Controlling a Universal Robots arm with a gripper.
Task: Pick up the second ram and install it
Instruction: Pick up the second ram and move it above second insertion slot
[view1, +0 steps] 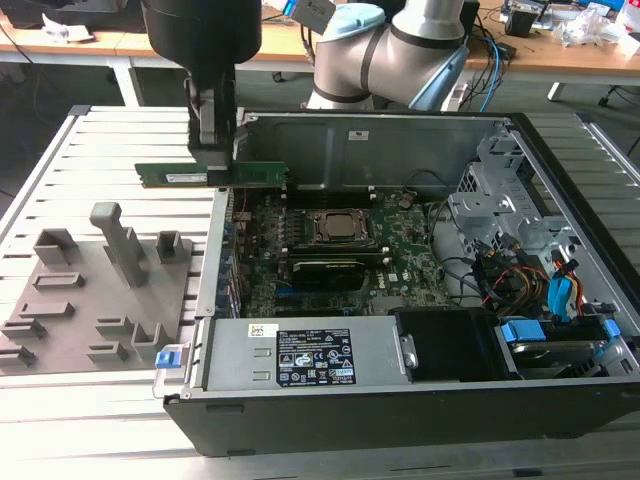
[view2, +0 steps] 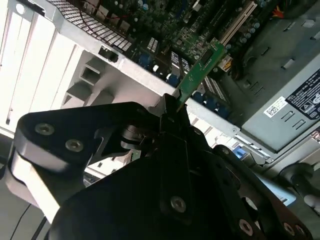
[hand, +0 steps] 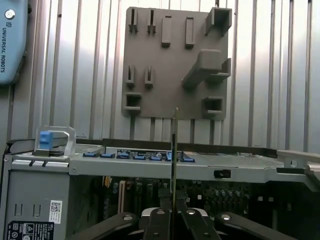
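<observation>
Second ram (view1: 165, 176) — held in the air, long side level, clamped near its middle by the gripper (view1: 217, 150); fingers closed tight on its two flat faces. In the exterior view it hangs over the rim of the open computer case (view1: 350, 140) on the exterior view's left, above the motherboard (view1: 400, 250), not touching it. Grey holder plate (view1: 100, 300) lies beside the case — on the ribbed table (view1: 60, 420).
</observation>
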